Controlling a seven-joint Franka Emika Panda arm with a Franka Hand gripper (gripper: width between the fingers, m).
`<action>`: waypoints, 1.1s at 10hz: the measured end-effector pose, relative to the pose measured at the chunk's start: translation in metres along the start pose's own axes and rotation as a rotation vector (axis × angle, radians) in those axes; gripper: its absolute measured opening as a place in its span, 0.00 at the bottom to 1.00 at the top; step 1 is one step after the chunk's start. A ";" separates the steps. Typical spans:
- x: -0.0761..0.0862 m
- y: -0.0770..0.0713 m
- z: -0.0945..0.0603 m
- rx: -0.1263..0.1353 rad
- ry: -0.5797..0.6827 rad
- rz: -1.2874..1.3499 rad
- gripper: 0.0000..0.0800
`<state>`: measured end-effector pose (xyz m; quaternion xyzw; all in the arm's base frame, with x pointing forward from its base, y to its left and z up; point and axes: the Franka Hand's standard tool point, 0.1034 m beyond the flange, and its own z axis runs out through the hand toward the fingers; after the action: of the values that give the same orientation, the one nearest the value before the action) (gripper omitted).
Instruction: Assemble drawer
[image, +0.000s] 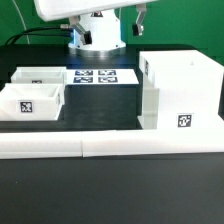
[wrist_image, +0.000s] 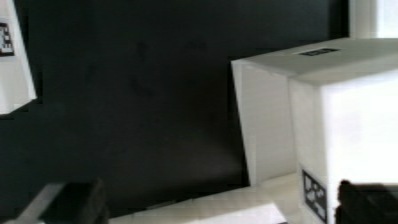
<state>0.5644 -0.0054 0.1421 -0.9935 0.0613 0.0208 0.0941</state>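
The drawer's tall white shell (image: 180, 92) stands at the exterior view's right, with a square tag low on its front. Two small open-top trays sit at the left: the nearer tray (image: 30, 102) bears a tag, and the farther tray (image: 38, 76) is behind it. My gripper (image: 97, 38) hangs above the front of the work area, between the trays and the shell. In the wrist view the gripper (wrist_image: 217, 197) is open and empty. Its dark fingertips (wrist_image: 68, 203) stand wide apart, and the shell (wrist_image: 317, 110) is below near one finger.
The marker board (image: 102, 77) lies flat between the trays and the shell. A long low white border wall (image: 110, 148) runs along the front and also shows in the wrist view (wrist_image: 205, 198). A white tagged part (wrist_image: 13, 65) shows at the wrist view's edge.
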 end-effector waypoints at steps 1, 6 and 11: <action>0.000 0.000 0.000 0.000 0.000 0.000 0.81; -0.021 0.040 0.018 -0.075 0.000 0.144 0.81; -0.025 0.066 0.049 -0.115 0.074 0.088 0.81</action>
<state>0.5300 -0.0575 0.0831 -0.9937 0.1070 -0.0084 0.0336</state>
